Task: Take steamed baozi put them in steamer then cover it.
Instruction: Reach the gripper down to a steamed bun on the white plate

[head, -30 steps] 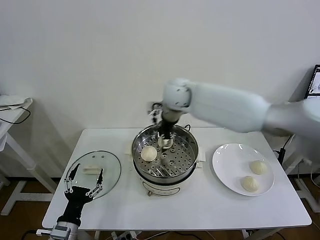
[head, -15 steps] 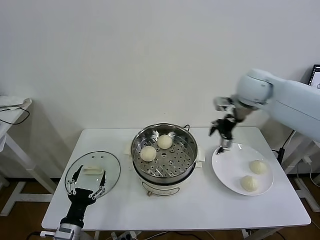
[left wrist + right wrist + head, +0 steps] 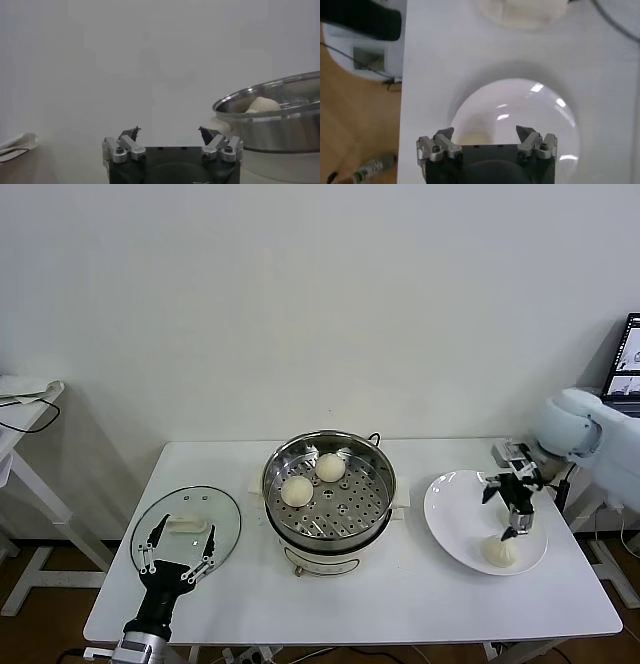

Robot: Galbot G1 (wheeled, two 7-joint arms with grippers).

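On the white table (image 3: 400, 604), the right tool (image 3: 510, 509), fingers spread, hangs over the plate (image 3: 455, 519) beside the steamer (image 3: 330, 484).

Steamer (image 3: 329, 496) mid-table, cover (image 3: 186, 527) left, plate (image 3: 455, 519) right.

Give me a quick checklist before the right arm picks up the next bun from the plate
1. Right end effector open over the plate: ok.
2. Nearer bun on the plate in plain sight: ok.
3. Second plate bun: cannot tell, the end effector hides that spot.
4. Room in the steamer: ok, two buns sit toward the back and left, the rest of the tray is bare.
5. Lid off the pot, flat on the table: ok.
6. Left end effector open at the lid, away from the steamer: ok.
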